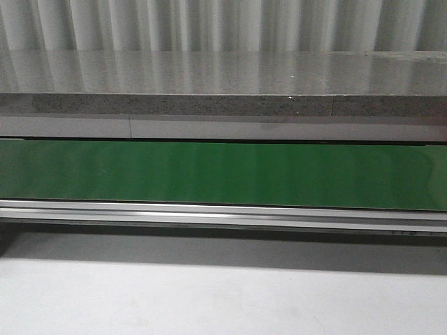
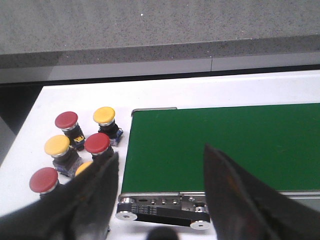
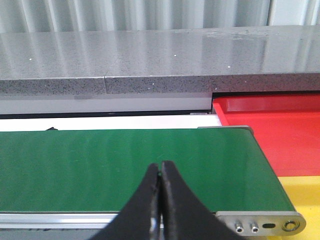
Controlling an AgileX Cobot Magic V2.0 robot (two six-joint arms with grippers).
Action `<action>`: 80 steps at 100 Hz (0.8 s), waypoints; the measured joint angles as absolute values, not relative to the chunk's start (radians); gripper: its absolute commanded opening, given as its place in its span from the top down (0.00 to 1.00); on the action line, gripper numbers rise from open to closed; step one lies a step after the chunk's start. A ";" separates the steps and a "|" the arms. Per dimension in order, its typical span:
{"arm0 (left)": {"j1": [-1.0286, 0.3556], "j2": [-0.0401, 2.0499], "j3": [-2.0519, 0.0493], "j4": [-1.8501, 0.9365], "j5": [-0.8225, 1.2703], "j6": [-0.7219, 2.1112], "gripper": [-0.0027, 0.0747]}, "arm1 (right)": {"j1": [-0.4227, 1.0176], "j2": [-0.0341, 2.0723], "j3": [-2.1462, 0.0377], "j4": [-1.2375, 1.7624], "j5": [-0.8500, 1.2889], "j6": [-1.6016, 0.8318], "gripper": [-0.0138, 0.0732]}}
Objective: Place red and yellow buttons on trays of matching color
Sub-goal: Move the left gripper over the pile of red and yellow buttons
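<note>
Buttons (image 2: 75, 145) cluster just off the green belt's (image 2: 225, 145) end

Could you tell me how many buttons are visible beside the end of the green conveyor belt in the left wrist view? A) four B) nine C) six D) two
C: three red buttons and three yellow buttons sit clustered beside the belt, one yellow partly hidden behind the left end effector.

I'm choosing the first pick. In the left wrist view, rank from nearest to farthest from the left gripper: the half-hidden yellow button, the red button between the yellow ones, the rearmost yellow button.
1. Half-hidden yellow button, touching or behind a left gripper finger.
2. Red button, just beyond.
3. Rearmost yellow button, near the belt's corner.
</note>
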State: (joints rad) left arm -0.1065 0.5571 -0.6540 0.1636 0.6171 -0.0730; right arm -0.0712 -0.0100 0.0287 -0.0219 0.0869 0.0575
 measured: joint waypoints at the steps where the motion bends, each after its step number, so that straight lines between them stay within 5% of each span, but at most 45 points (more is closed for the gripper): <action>1: -0.107 0.563 -0.659 0.164 0.619 -0.083 0.37 | -0.071 -0.010 0.029 -0.022 0.087 0.058 0.92; 29: -0.065 0.817 -0.782 0.180 0.695 -0.219 0.37 | -0.071 -0.010 0.029 -0.022 0.087 0.058 0.92; 80: 0.260 1.212 -0.894 0.077 0.903 -0.214 0.37 | -0.071 -0.010 0.029 -0.022 0.087 0.058 0.92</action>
